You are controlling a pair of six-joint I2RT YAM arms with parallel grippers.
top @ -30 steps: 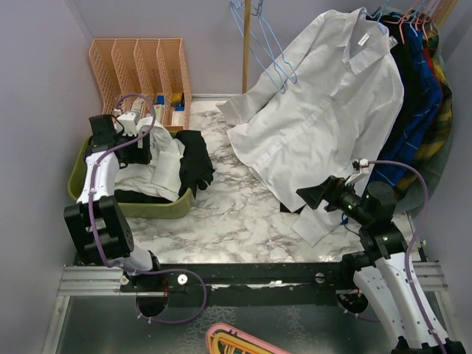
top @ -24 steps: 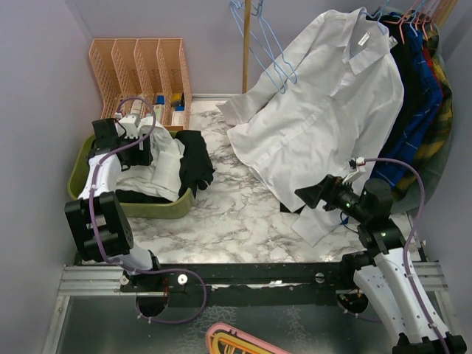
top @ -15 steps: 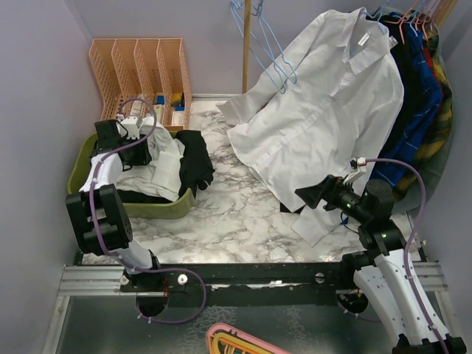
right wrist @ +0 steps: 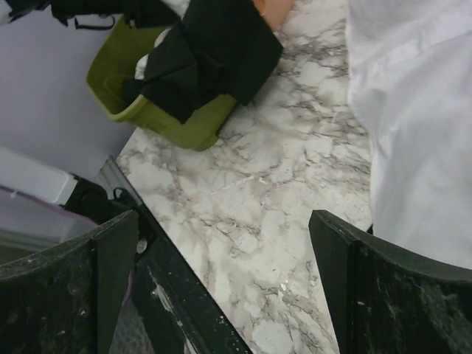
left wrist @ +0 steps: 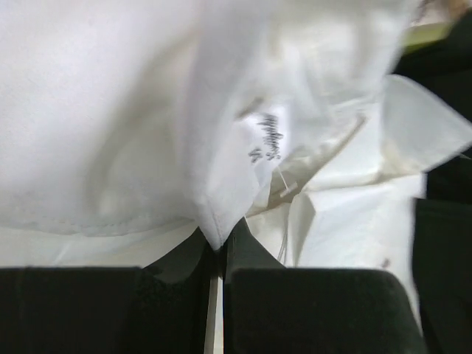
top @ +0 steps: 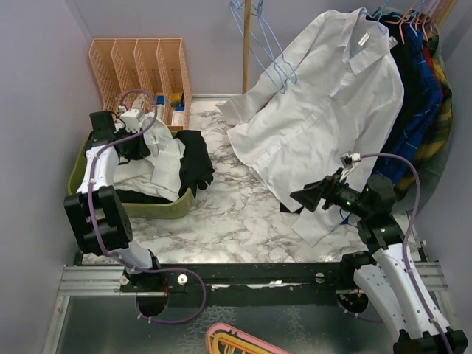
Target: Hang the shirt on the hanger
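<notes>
Shirt (top: pixel 166 166), white and crumpled, heaped in green bin (top: pixel 158 206) and caught at one fold by left gripper (top: pixel 131 145). Jaws together, clamped on that fold; in the wrist view, a stitched edge of cloth (left wrist: pixel 147 110) running down into the slit between the black fingers (left wrist: pixel 310 310), left gripper (left wrist: pixel 219 247) otherwise buried in white fabric. Small printed label (left wrist: pixel 269 136) just above the closed jaws, a little to their right; lettering too blurred to read. Black garment (top: pixel 195 162) just beside the jaws on their right, draped over the bin's near corner and partly onto marble table (top: pixel 236 214). Orange file rack (top: pixel 140 70) close behind the jaws, against the back wall.

Right gripper (top: pixel 302 198) over the table, jaws wide apart, nothing between them. Bare marble below the gap (right wrist: pixel 225 251); bin (right wrist: pixel 184 125) and black garment (right wrist: pixel 214 51) well ahead of the fingertips.

Light-blue wire hanger (top: pixel 273 63), one of a bunch alike, hooked high by wooden pole (top: pixel 246 44), well apart from both sets of jaws. Second white shirt (top: pixel 317 118) hung on the rail, spreading down to the table, hem just beside the right jaws and lying between them and the hanger. Dark and plaid clothes (top: pixel 420 110) on pinkish-orange hangers (top: pixel 413 22) behind that shirt, farther right.
</notes>
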